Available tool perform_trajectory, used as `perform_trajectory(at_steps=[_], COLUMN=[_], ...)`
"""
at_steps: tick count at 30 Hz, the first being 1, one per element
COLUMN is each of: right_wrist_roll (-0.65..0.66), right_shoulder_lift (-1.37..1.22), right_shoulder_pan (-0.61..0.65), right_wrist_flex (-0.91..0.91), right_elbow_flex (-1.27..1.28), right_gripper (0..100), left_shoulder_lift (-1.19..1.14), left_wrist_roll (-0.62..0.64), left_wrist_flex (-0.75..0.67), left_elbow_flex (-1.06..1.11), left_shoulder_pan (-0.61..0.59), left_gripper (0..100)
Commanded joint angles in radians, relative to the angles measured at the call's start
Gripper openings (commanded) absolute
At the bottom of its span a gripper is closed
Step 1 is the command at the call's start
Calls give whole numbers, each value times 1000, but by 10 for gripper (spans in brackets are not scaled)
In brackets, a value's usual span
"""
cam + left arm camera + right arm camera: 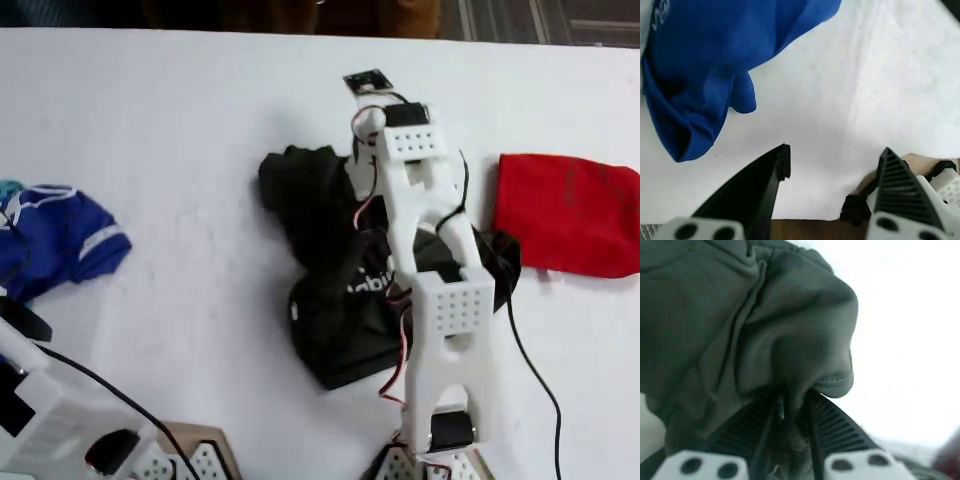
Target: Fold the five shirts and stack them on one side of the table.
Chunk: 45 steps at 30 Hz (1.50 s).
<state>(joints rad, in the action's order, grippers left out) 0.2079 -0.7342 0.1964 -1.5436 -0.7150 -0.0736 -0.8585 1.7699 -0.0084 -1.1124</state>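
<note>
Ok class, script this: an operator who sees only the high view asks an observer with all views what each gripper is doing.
Operator: What is the right one doing?
Observer: The right gripper is shut on a fold of the black shirt.
Operator: And the left?
Observer: The left gripper is open and holds nothing, above the table.
Operator: Any shirt near it?
Observer: The blue shirt lies just beyond it, not touching it.
</note>
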Motion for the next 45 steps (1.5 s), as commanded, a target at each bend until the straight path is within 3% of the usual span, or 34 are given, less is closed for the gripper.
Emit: perform_trajectory(at_steps=[1, 5, 16, 20, 25, 32, 38, 45], right_wrist_roll=[-2, 0, 215, 284, 293, 296, 298, 396], right_shoulder_lift=[81, 142, 317, 285, 225, 288, 377, 363], right_shoulder_pan=[44, 148, 605, 702, 711, 717, 680, 444], right_wrist_flex=[-116, -229, -226, -219, -226, -226, -226, -226], right_elbow_flex=[-129, -242, -140, -92, -81, -81, -80, 84], right_gripper=[18, 18, 18, 19, 44, 312, 318, 318], left_shoulder_lift=[55, 55, 57, 57, 57, 57, 57, 55], left_wrist_roll=[-6, -6, -9, -9, -9, -9, -9, -9], left_wrist_flex=[9, 11, 8, 8, 8, 8, 8, 8], left_elbow_flex=[-1, -1, -4, -5, -5, -5, -5, -2], left_shoulder_pan=[-8, -8, -57, -78, -84, -80, -78, -77], left_gripper=[293, 293, 293, 293, 293, 293, 293, 293])
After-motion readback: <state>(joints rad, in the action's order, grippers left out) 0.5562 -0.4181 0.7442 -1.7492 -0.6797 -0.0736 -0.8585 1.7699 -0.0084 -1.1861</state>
